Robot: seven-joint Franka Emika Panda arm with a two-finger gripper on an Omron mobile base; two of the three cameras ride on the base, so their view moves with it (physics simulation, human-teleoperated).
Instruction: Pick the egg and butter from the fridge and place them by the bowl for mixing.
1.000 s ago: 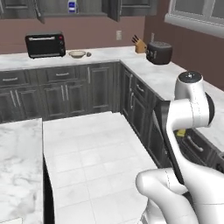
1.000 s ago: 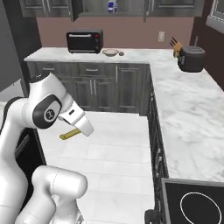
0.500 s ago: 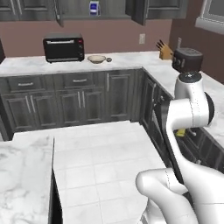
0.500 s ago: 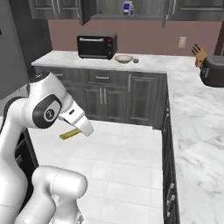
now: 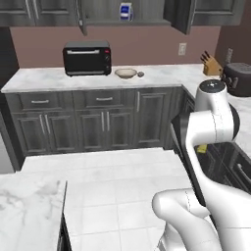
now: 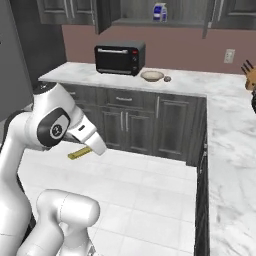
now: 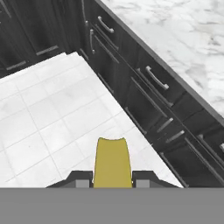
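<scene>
Hand view looks down at white floor and dark drawers, while both base views take in the far bench [image 6: 200, 82] with bowl [image 6: 152, 75]. Fingers [image 7: 79, 178] clamp the butter [image 7: 112, 162] above the floor.

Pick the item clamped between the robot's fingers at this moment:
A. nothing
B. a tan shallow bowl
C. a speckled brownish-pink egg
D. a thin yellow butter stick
D: the hand view shows the thin yellow butter stick pinched between the two dark fingers, while the tan shallow bowl sits on the far marble counter beside the black toaster oven.
</scene>
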